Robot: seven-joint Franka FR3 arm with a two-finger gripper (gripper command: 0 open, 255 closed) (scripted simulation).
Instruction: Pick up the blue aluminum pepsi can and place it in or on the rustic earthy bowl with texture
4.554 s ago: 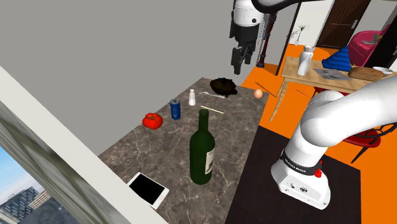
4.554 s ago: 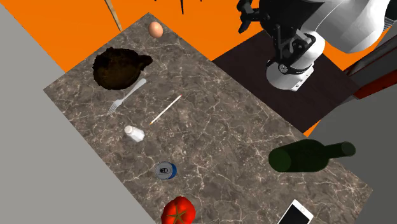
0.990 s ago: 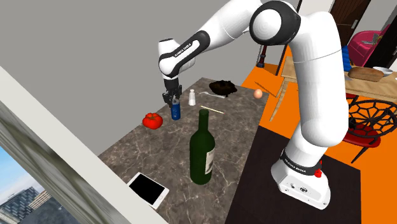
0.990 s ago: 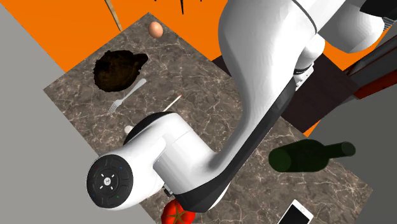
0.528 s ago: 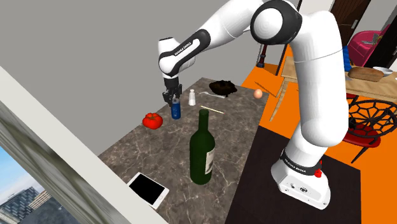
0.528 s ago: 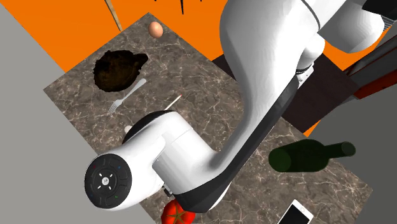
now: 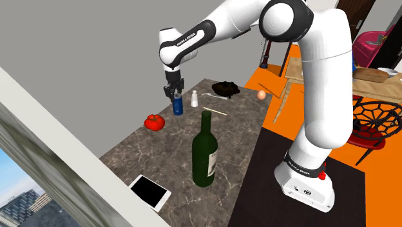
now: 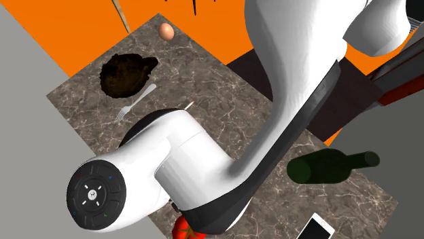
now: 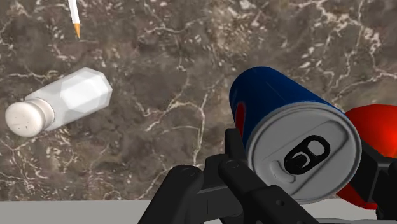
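Presently, at the shoulder view's left sits the red tomato (image 7: 153,121). Just beside it the blue can (image 7: 177,106) hangs upright under the gripper (image 7: 174,94), whose black fingers clasp its upper wall, seemingly just clear of the marbled counter (image 7: 245,122). Next comes the white shaker (image 7: 194,98), then the dark bowl (image 7: 227,88). Light, thin-walled and slick, the can probably dents if squeezed hard, so a moderate grip across its sides seems soundest.
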